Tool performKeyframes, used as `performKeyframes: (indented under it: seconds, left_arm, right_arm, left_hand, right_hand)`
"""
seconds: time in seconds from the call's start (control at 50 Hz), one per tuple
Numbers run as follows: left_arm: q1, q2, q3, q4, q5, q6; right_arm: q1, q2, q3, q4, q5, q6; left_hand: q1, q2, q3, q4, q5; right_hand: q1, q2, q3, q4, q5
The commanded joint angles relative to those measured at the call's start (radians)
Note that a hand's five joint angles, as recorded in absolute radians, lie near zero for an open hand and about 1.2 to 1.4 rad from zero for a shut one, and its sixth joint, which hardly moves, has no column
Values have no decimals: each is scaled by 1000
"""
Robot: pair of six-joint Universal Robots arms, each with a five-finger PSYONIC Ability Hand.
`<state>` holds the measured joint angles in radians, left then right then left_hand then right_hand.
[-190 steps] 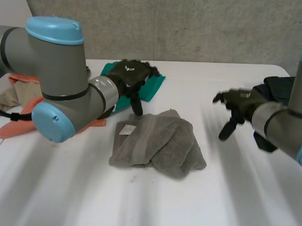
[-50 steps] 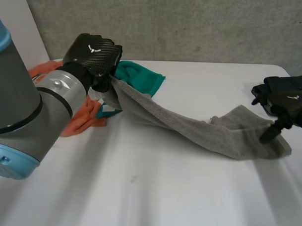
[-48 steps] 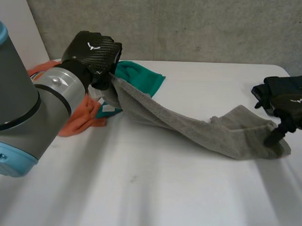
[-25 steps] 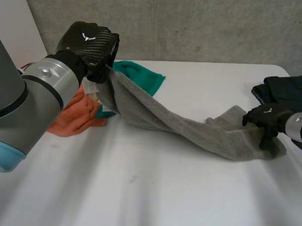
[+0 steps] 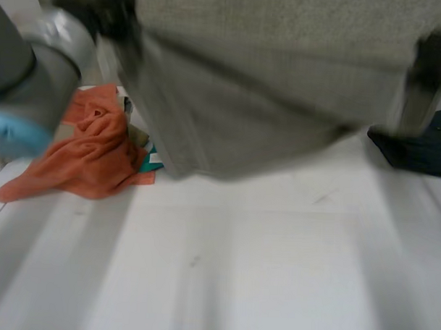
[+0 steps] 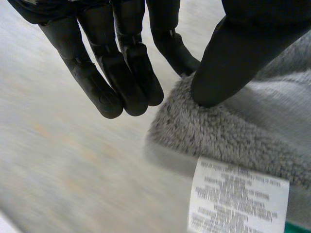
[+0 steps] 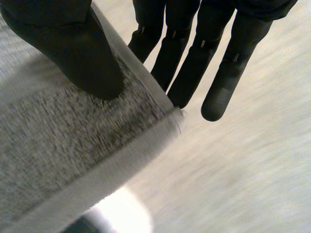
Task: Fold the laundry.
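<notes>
The grey towel (image 5: 267, 72) hangs spread in the air, high above the table and close to the head camera. My left hand (image 6: 228, 53) pinches one top corner (image 6: 218, 131) between thumb and fingers, just above the white care label (image 6: 233, 199). My right hand (image 7: 73, 53) pinches the opposite corner (image 7: 97, 131), thumb on top of the hem and fingers behind it. In the head view my right hand (image 5: 431, 60) shows dark at the towel's right edge, and my left arm (image 5: 35, 72) stands at its left edge.
An orange cloth (image 5: 90, 153) lies bunched at the table's left, with a bit of teal cloth (image 5: 152, 162) beside it. A dark garment (image 5: 420, 150) sits at the right edge. The white table (image 5: 239, 267) stretches in front.
My right hand has closed on the towel's far corner. Both hands have lifted the towel off the table and stretched it out, so it now hangs spread in the air.
</notes>
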<state>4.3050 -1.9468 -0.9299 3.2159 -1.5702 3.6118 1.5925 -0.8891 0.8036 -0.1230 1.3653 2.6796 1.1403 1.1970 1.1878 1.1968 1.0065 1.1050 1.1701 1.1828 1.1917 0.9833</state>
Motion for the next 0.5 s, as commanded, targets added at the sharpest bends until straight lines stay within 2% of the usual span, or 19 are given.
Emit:
performKeyframes:
  seconds: [0.02,0.12,0.22,0.38,0.5]
  left_arm:
    - [35,-66,334,136,-88,-54]
    - [13,-69,315,110,-54,-74]
    - [12,-55,94,107,-4,-73]
    - [33,-76,-185,193,30,-50]
    - [38,-75,-366,153,36,-33]
  right_arm:
    - [15,-60,-139,-193,92,137]
    - [29,-63,-149,-64,35,140]
    - [52,-73,-14,42,-54,129]
    - [34,-76,239,62,-78,65]
    - [15,-67,452,140,-97,-53]
  left_hand:
    - [256,199,209,199,215]
    - [256,199,209,199,215]
    - [256,199,209,199,215]
    - [256,199,209,199,215]
    - [256,199,209,199,215]
  right_hand:
    - [291,226,213,205,238]
    - [291,226,213,205,238]
    - [291,226,213,205,238]
    - [291,226,213,205,238]
    - [291,226,213,205,238]
